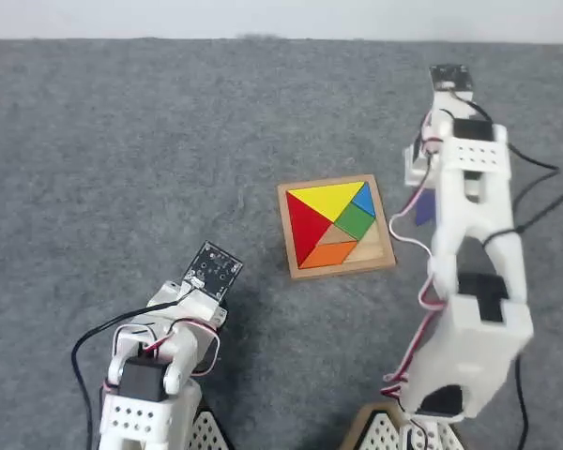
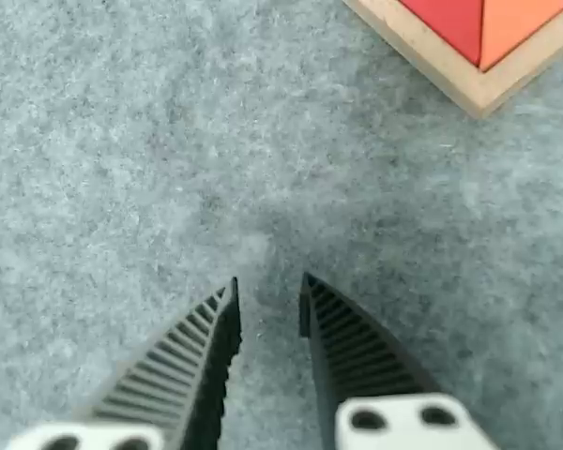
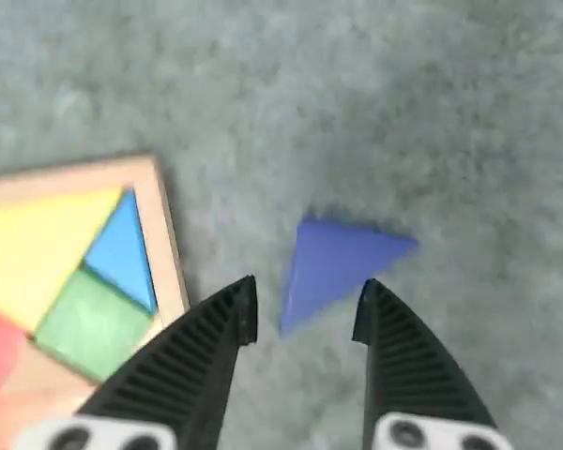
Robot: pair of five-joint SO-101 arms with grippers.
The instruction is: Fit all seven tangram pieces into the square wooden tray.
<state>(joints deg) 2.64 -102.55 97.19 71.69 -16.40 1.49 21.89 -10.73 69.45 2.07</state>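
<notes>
Your table is a grey mat with a pale wall behind. The tray sits mid-mat holding five coloured pieces, one corner seemingly bare wood. From above, the right arm hides most of the blue triangle just beside the tray. Your right gripper hangs above it, fingers apart. Your left gripper, slightly parted, hovers over mat near a tray corner.
</notes>
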